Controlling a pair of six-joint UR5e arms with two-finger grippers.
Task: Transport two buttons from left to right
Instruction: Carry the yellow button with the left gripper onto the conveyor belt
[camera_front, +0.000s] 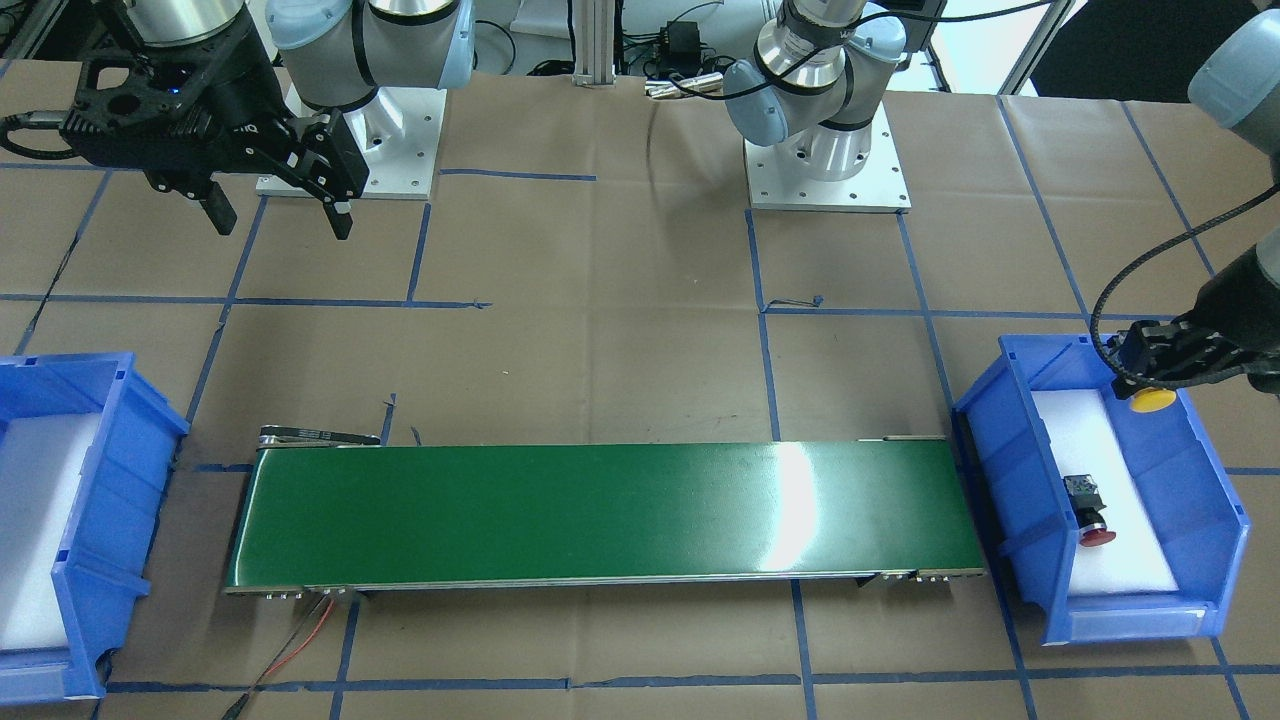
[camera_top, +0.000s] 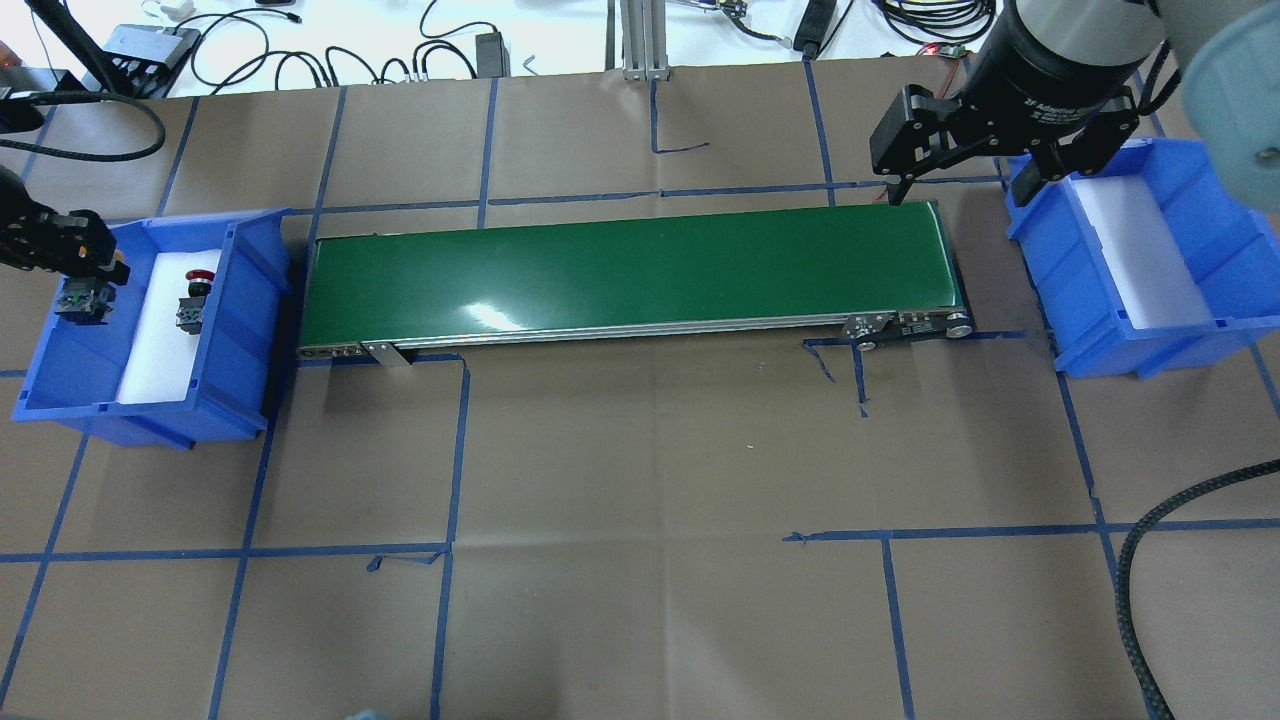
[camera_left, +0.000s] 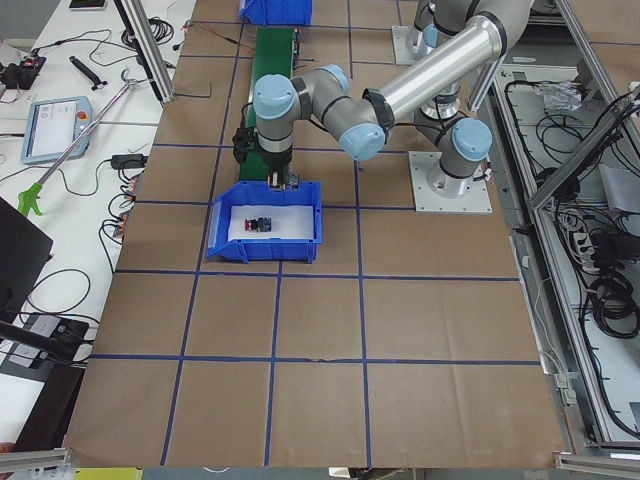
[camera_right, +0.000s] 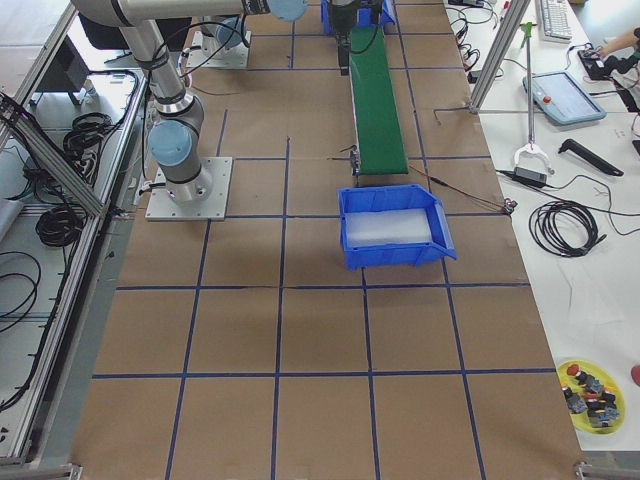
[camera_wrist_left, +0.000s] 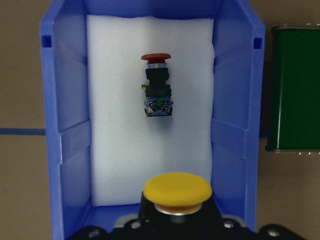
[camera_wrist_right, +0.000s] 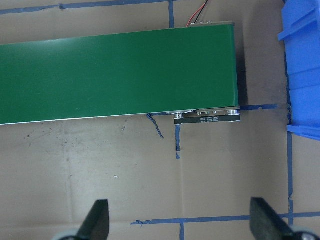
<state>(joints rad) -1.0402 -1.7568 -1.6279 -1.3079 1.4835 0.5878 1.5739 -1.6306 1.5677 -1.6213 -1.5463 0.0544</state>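
My left gripper (camera_front: 1150, 378) is shut on the yellow-capped button (camera_front: 1152, 400) and holds it over the robot-side end of the left blue bin (camera_front: 1020, 470). The left wrist view shows the yellow cap (camera_wrist_left: 177, 190) close up, above the bin's near wall. The red-capped button (camera_front: 1090, 510) lies on its side on the bin's white foam, and it also shows in the left wrist view (camera_wrist_left: 157, 92) and the overhead view (camera_top: 195, 295). My right gripper (camera_top: 965, 190) is open and empty, high above the conveyor's right end.
A green conveyor belt (camera_top: 620, 275) runs between the two bins. The right blue bin (camera_top: 1050, 260) holds only white foam. Blue tape lines cross the brown paper table. The conveyor's end and the right bin's edge (camera_wrist_right: 302, 65) show in the right wrist view.
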